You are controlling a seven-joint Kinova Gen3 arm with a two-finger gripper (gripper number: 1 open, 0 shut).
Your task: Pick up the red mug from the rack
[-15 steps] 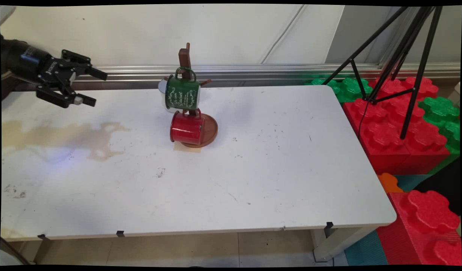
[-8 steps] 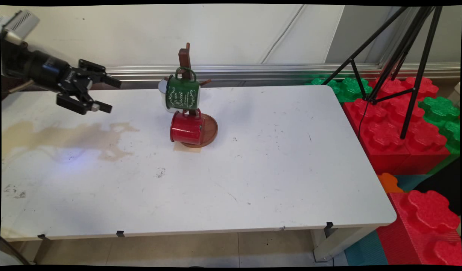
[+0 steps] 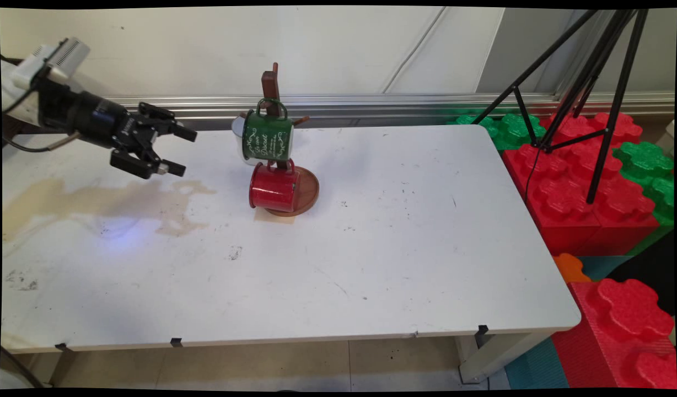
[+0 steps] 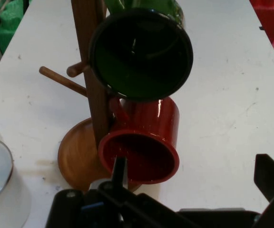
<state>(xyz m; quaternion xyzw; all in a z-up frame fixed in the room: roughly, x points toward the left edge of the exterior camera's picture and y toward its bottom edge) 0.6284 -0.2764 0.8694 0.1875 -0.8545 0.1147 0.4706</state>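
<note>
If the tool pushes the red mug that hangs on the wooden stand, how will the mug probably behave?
The red mug hangs by its handle from a peg of the stand, so it would probably swing, not slide. It looks like thin enamelled metal: likely light, stiff and glossy, perhaps slippery. The slim stand might wobble on its round base.

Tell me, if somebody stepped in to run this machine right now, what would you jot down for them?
Gripper: open, holding nothing, in the air above the white table's left rear part, pointing at the wooden mug tree.
Mugs: green mug hangs high on the tree, red mug hangs below it over the round base; white mug stands on the table behind the tree, mostly hidden in the main view.
Nearest to the gripper: the red mug, not touched.
Also: brownish shadow on the table under the arm.
</note>
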